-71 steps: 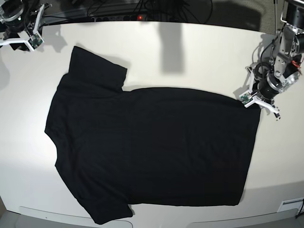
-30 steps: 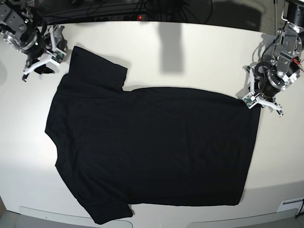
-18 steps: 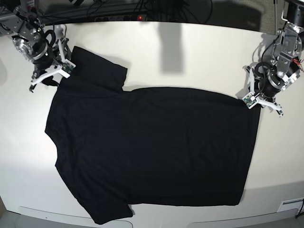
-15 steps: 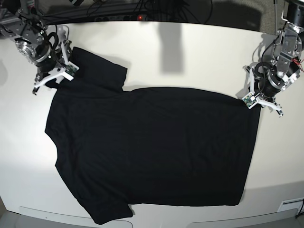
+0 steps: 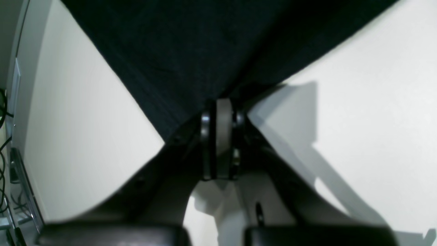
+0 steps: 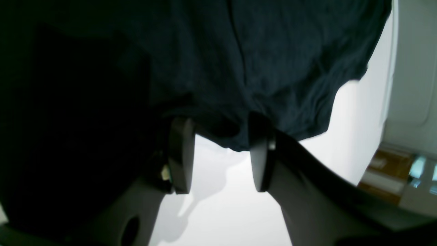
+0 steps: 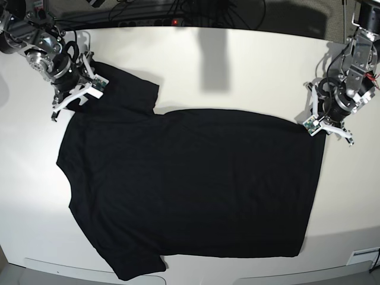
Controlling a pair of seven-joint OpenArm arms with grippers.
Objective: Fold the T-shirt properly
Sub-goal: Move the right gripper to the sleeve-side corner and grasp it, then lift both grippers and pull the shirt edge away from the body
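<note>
The black T-shirt lies spread flat on the white table, plain side up, sleeves to the left and hem to the right. My left gripper is shut on the shirt's far hem corner. In the left wrist view its fingers are pressed together on the cloth. My right gripper is at the far sleeve edge. In the right wrist view it is open, and the cloth's edge hangs between its tips. The printed side is hidden.
Cables and a power strip with a red light run along the table's back edge. A white fitting sits at the front right corner. The table's front edge runs close below the near sleeve.
My right arm has come from the back left corner down and right onto the far sleeve's edge. My left gripper has stayed on the hem corner. The shirt has not moved.
</note>
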